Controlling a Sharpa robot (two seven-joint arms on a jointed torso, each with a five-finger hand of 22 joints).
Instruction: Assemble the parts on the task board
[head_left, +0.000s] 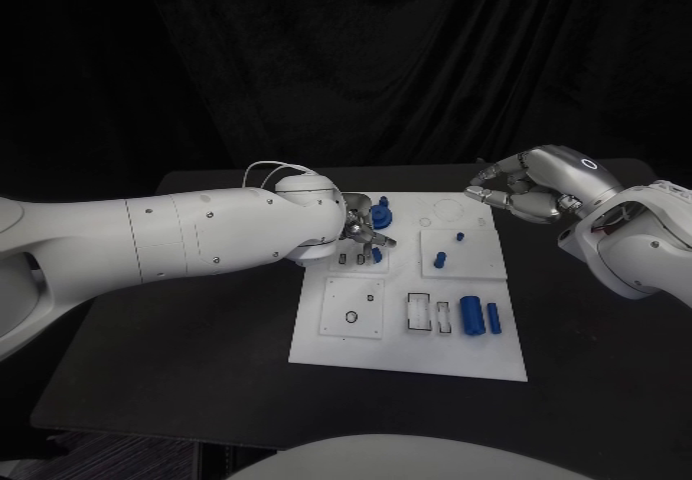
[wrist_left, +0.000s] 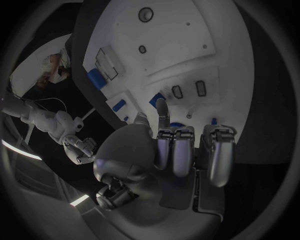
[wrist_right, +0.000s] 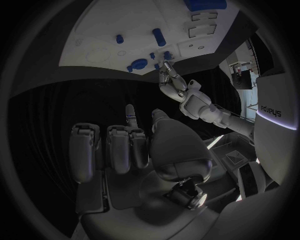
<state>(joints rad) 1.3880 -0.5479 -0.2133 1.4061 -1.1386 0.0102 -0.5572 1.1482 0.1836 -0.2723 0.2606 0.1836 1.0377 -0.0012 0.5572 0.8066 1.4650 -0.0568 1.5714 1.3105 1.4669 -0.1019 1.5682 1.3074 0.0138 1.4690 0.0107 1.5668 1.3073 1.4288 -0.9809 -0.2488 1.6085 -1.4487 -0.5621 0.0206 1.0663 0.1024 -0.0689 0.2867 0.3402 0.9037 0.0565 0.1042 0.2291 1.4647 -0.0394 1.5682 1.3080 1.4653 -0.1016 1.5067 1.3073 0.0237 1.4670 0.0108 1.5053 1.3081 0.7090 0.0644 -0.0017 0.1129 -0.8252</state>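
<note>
The white task board (head_left: 411, 345) lies in the middle of the black table. My left hand (head_left: 361, 233) hovers low over its far left part, most fingers curled in. One finger (wrist_left: 162, 110) reaches to a small blue part (head_left: 376, 255); whether it touches, I cannot tell. A larger blue part (head_left: 382, 213) stands just beyond that hand. My right hand (head_left: 528, 186) hangs above the board's far right corner with curled fingers and nothing in it. Two blue cylinders (head_left: 480, 315) lie near the board's right edge, and two small blue pegs (head_left: 440, 260) stand on a raised plate.
The board also has a square plate with a round hole (head_left: 352, 318) and rectangular slots (head_left: 420, 312) beside the cylinders. Bare black table (head_left: 188, 340) surrounds the board. My left forearm (head_left: 173, 240) stretches across the table's left side.
</note>
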